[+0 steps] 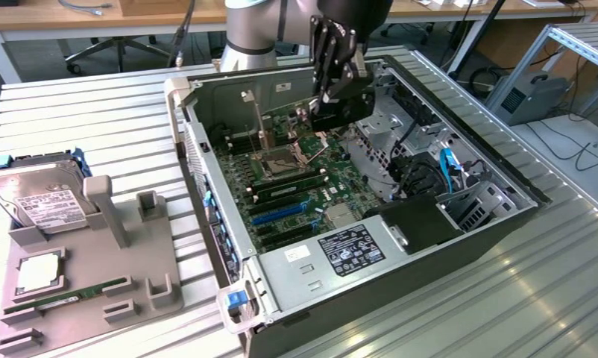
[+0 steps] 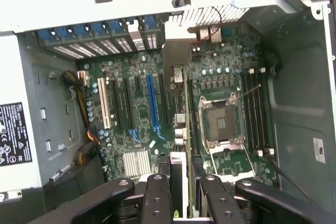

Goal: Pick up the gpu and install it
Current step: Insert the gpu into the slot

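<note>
Gripper [image 2: 180,190] is clamped on the gpu [image 2: 178,129], which is held edge-on between the fingers [image 2: 155,198], silver bracket end pointing away from the wrist. In the exterior view the gripper [image 1: 337,93] is seen above the far part of the open PC case [image 1: 194,160], card [image 1: 262,127] hanging over the motherboard [image 1: 309,190] near the CPU socket [image 1: 284,160]. Blue slot [image 2: 152,100] is seen just beside the card. On the exterior view's left, a hard drive [image 1: 42,201] and RAM stick [image 1: 65,298] are seated in a grey fixture [image 1: 130,253].
</note>
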`<state>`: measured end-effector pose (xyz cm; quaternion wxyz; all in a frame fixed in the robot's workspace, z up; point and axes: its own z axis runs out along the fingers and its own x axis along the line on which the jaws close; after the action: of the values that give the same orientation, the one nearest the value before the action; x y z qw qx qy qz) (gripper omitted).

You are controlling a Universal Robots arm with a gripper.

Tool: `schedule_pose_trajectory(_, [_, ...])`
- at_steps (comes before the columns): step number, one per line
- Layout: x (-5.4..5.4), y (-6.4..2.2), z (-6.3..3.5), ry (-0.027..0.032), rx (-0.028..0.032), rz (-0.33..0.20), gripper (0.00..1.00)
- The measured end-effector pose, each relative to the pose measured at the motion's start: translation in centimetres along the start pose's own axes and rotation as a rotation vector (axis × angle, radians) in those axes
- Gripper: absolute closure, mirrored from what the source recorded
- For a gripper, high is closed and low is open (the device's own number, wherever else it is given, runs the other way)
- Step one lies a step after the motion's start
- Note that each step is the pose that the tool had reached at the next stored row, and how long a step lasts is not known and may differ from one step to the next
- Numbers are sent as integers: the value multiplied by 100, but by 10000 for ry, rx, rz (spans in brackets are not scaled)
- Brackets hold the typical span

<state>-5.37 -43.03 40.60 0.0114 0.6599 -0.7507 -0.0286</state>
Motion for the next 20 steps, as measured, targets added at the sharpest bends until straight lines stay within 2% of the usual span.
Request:
schedule_pose_trajectory(2, [0, 0, 5, 35, -253, 8, 73])
schedule_pose_trajectory(4, [0, 0, 8, 61, -460, 14, 73])
schedule_pose_trajectory(5, [0, -1, 10, 70, -532, 16, 73])
schedule_pose_trajectory(6, [0, -1, 12, 83, -633, 18, 73])
schedule_pose_trajectory(10, [0, -12, 35, 140, -1088, 31, 73])
schedule_pose_trajectory(11, [-3, -40, 46, 151, -1153, 33, 73])
schedule_pose_trajectory(14, [-14, -130, 68, 175, -1278, 38, 73])
schedule_pose_trajectory(17, [-28, -235, 90, 221, -1437, 45, 73])
schedule_pose_trajectory(20, [-37, -314, 109, 256, -1561, 51, 73])
